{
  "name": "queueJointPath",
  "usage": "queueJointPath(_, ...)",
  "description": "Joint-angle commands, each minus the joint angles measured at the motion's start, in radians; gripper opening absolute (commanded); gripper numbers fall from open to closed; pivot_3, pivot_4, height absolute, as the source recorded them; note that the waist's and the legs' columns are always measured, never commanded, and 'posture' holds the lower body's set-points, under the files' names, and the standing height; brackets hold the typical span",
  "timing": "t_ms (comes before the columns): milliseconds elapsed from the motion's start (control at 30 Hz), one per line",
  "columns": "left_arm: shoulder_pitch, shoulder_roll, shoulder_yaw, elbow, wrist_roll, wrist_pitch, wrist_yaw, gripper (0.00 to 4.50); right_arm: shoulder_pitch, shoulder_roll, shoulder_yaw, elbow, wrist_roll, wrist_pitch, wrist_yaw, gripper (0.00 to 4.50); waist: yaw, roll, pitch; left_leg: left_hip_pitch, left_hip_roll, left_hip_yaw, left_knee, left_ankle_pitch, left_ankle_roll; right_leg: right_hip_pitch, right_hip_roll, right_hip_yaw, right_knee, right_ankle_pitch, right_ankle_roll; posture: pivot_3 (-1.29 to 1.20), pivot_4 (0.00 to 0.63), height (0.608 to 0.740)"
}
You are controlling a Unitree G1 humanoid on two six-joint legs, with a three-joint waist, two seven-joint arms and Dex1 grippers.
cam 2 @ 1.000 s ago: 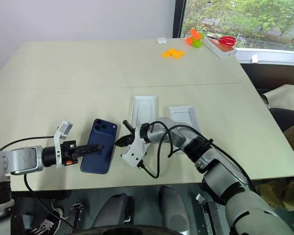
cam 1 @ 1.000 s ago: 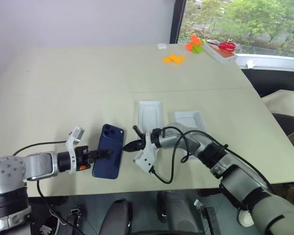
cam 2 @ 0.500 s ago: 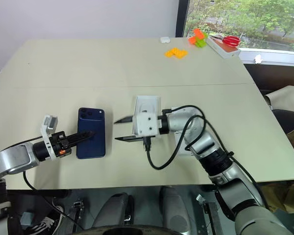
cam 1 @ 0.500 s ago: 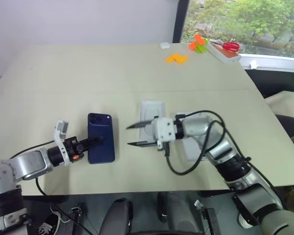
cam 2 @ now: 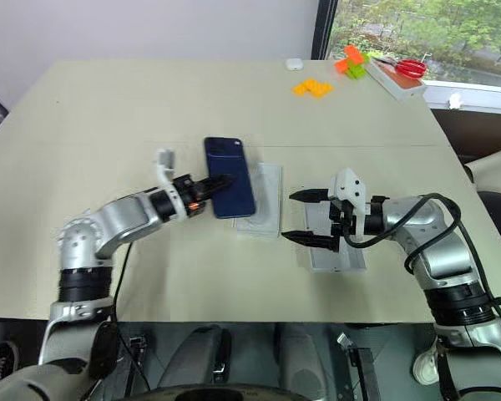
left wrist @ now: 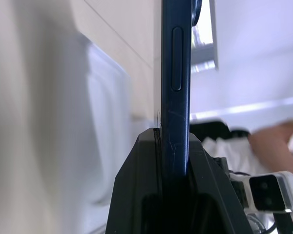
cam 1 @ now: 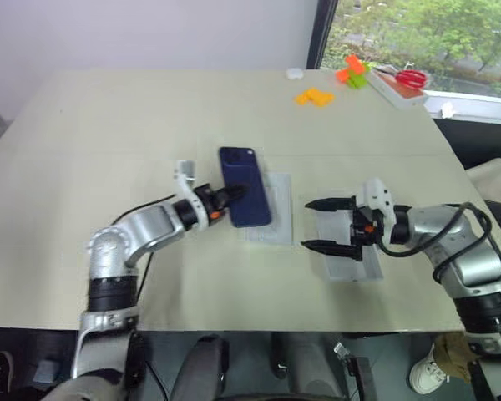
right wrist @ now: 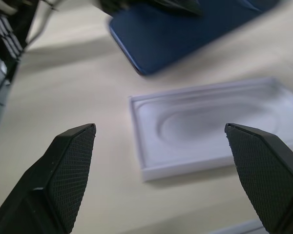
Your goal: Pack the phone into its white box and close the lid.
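Left gripper (cam 1: 223, 197): I see it closed on the phone (cam 1: 244, 197). The two black fingers (left wrist: 151, 195) clamp one long edge of it, one on each face.

Phone: it is lifted off the table (cam 1: 108, 125), held about flat, camera end toward the far side. It hangs over the left edge of a white tray (cam 1: 271, 219), and its right part covers the left part of this tray.

Right gripper (cam 1: 324, 225): I see it wide open and holding nothing. It points across toward the left arm, with one finger nearer the far side and the other nearer me.

Phone and right gripper: they are apart, with bare tray and table between them. In the right wrist view the phone (right wrist: 185, 36) is beyond the fingertips (right wrist: 68, 161), not between them.

Second white tray (cam 1: 346, 251): it lies flat under the right gripper, right of the first one.

Tray with oval hollow (right wrist: 210, 126): the right wrist view shows it flat on the table, in front of the open fingers.

Hard to make out: I cannot tell which white piece is the box and which is the lid. The left wrist view shows the phone (left wrist: 178, 73) only edge-on. Whether the phone touches the tray below, I cannot tell.

Far corner: orange blocks (cam 1: 315, 97) and red scissors (cam 1: 409, 78) lie well apart from the work.
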Motion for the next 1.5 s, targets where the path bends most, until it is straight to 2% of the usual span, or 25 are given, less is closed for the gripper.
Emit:
queueJointPath(33, -0.049, 0.006, -0.027, 0.051, 0.048, 0.029, -0.05, 0.0, -0.01, -0.003, -0.04, -0.043, -0.007, -0.023, -0.016, 4.44, -0.001, 0.0, 0.0, 0.0, 0.001, 0.0, 0.001, 0.0, 0.0, 0.0, 0.001, 0.0, 0.0, 0.0, 0.0, 0.0, 0.15, 0.74)
queueJointPath(300, -0.124, 0.04, -0.014, 0.152, 0.122, 0.1, -0.129, 0.0, 0.018, -0.021, -0.064, -0.03, -0.043, -0.074, -0.027, 4.44, 0.005, 0.0, 0.0, 0.0, 0.0, -0.002, 0.003, 0.001, -0.001, 0.002, 0.004, -0.001, 0.002, 0.0, 0.0, 0.0, 0.15, 0.74)
queueJointPath(600, -0.182, 0.029, -0.017, 0.272, 0.29, 0.148, -0.262, 0.0, 0.017, 0.009, -0.047, -0.029, -0.08, -0.112, -0.05, 4.44, 0.007, 0.0, 0.0, 0.0, 0.0, -0.002, 0.003, 0.001, -0.001, 0.001, 0.002, -0.001, 0.001, 0.0, 0.001, 0.0, 0.15, 0.74)
queueJointPath(1167, -0.266, -0.072, 0.068, 0.406, 0.465, 0.221, -0.293, 0.0, -0.005, 0.04, -0.026, -0.006, -0.123, -0.149, -0.052, 4.44, 0.006, 0.0, 0.0, 0.0, 0.0, -0.002, 0.003, 0.002, -0.002, 0.002, 0.002, -0.001, 0.002, 0.001, 0.002, 0.0, 0.15, 0.74)
queueJointPath(1233, -0.269, -0.088, 0.083, 0.404, 0.474, 0.229, -0.291, 1.0, -0.007, 0.045, -0.022, -0.008, -0.128, -0.153, -0.053, 4.5, 0.007, 0.0, 0.0, 0.0, 0.0, -0.002, 0.003, 0.002, -0.003, 0.002, 0.002, -0.001, 0.001, 0.001, 0.002, 0.0, 0.15, 0.74)
queueJointPath(1267, -0.269, -0.089, 0.084, 0.4, 0.484, 0.234, -0.295, 1.26, -0.009, 0.046, -0.02, -0.007, -0.128, -0.151, -0.053, 4.5, 0.007, 0.0, 0.0, 0.0, 0.0, -0.002, 0.003, 0.002, -0.003, 0.002, 0.002, -0.001, 0.002, 0.001, 0.002, 0.0, 0.15, 0.74)
queueJointPath(1467, -0.281, -0.105, 0.11, 0.373, 0.503, 0.273, -0.297, 4.21, -0.018, 0.056, -0.013, 0.008, -0.145, -0.163, -0.053, 4.5, 0.004, 0.0, 0.0, 0.001, 0.0, -0.002, 0.003, 0.002, -0.004, 0.002, 0.002, -0.001, 0.002, 0.002, 0.003, 0.0, 0.15, 0.74)
queueJointPath(1500, -0.283, -0.106, 0.113, 0.367, 0.507, 0.28, -0.296, 4.44, -0.02, 0.059, -0.012, 0.01, -0.145, -0.164, -0.053, 4.5, 0.004, 0.0, 0.0, 0.001, 0.0, -0.002, 0.003, 0.003, -0.004, 0.002, 0.003, -0.001, 0.003, 0.002, 0.003, 0.0, 0.15, 0.74)
